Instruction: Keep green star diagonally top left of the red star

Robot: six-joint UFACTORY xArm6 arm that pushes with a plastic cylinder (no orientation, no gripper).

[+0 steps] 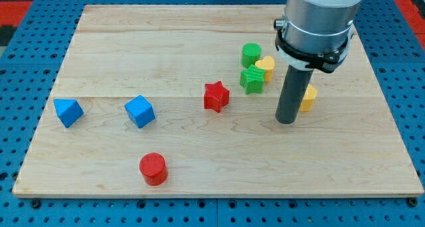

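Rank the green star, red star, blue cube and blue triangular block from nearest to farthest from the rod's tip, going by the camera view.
From my tip:
1. green star, just up and to the view's left of it.
2. red star, further left, mid-board.
3. blue cube, well to the view's left.
4. blue triangular block, nearest the view's left edge.

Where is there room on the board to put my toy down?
Bare wood lies along the view's top left, above the blue blocks, and at the bottom right, below my tip. It is crowded around the green star, yellow heart and green cylinder.
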